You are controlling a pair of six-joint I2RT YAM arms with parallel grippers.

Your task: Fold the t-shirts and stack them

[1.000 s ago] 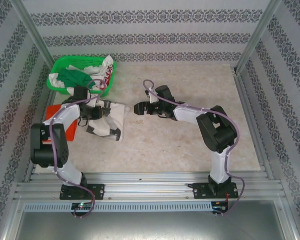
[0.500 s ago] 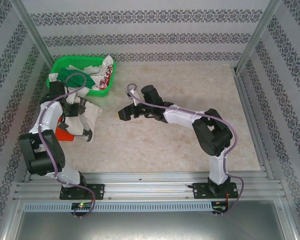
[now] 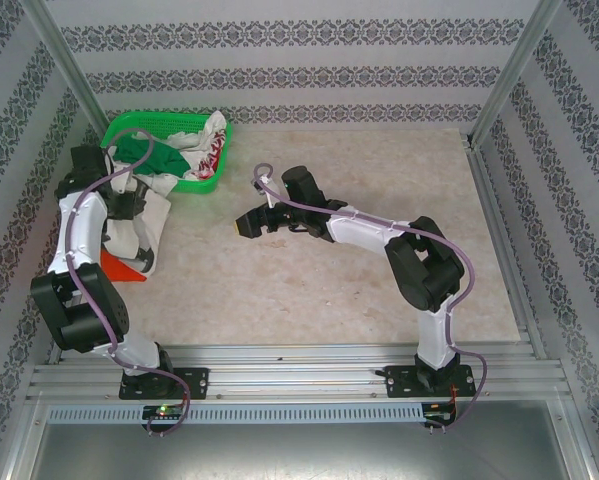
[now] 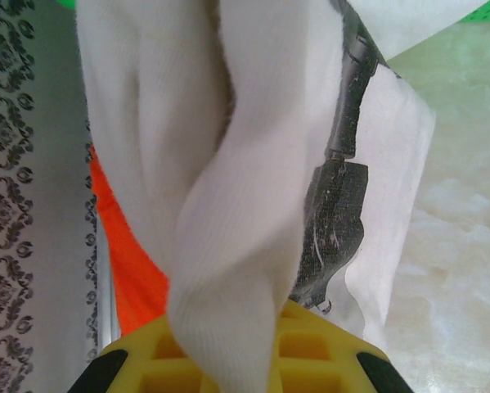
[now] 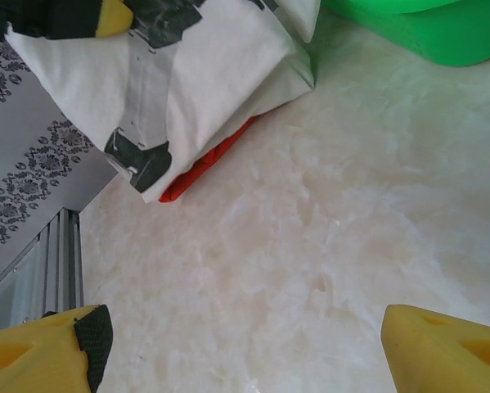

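The top camera looks down from behind the arms (image 3: 379, 228) over the whole table (image 3: 329, 290). The left wrist camera sits close against the white shirt (image 4: 253, 205); the right wrist one, farther back, shares it and the orange shirt (image 5: 197, 173).

- basket (image 3: 165, 117) sits at the far left corner of the table (image 3: 359, 300), cloth (image 3: 194, 150) heaped in it
- left gripper (image 3: 129, 203) just in front of basket, hanging t-shirt (image 3: 147, 222) draped below it
- flat t-shirt (image 3: 129, 270) on table beneath, possibly touching
- right gripper (image 3: 247, 226) mid-table, right of both shirts, apart
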